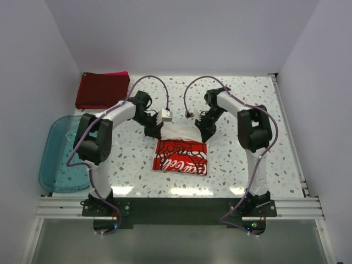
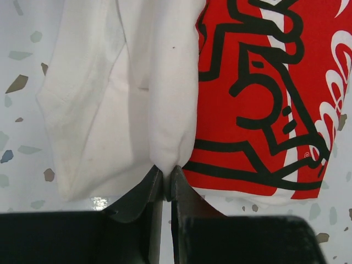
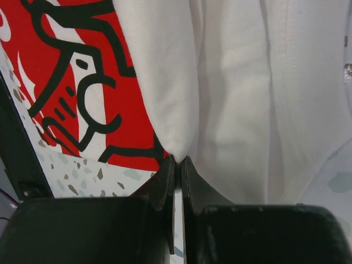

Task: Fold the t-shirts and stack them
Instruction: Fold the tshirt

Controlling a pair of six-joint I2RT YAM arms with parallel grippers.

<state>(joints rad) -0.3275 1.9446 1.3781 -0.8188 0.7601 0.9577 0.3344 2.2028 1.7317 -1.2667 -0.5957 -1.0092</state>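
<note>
The white shirt (image 1: pixel 177 133) lies at the middle of the tabletop (image 1: pixel 231 82), its red print (image 1: pixel 180 157) toward 6 o'clock and its plain cloth gathered up at the 12 o'clock end. The left fingers (image 2: pixel 159 179) are clenched on a pleat of that white cloth at its 10 o'clock corner, and the right fingers (image 3: pixel 169 170) are clenched on a matching pleat at the 2 o'clock corner. To my eye this is the middle of a fold: both arms have the far edge pinched, and the lengthwise fold is not laid. I judge the next move calls for the two arms to let go of the edge together. Any lag on one side would likely skew the fold. A folded dark red shirt (image 1: pixel 102 91) sits at 10 o'clock with a pink shirt (image 1: pixel 119 73) showing just under its far edge, the likely stack. A teal tub (image 1: pixel 60 157) overhangs the tabletop at 9 o'clock, well apart from the fold but near the left arm's elbow.
</note>
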